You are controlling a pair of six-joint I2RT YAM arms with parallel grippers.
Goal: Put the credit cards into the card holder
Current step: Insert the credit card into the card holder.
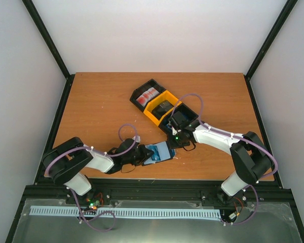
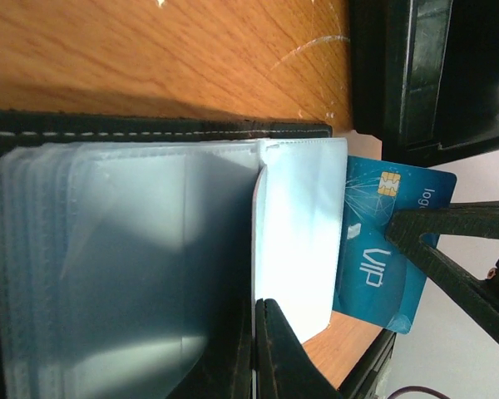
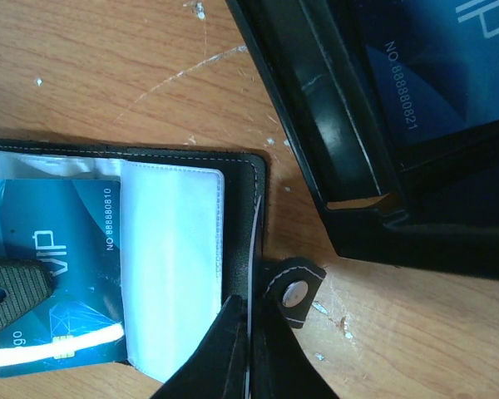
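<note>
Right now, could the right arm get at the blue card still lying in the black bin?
Probably yes: the blue card lies uncovered in the open black bin, right beside the right end effector, with nothing between.

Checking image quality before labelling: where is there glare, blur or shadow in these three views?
Left wrist: white sheen on the card holder pockets, near claw finger soft, blue card sharp. Right wrist: card print crisp, the bin interior dark. Top: even light, soft arm shadows on the table.

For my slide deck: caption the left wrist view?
Blue VIP card partly slid into the open card holder's clear pocket.
</note>
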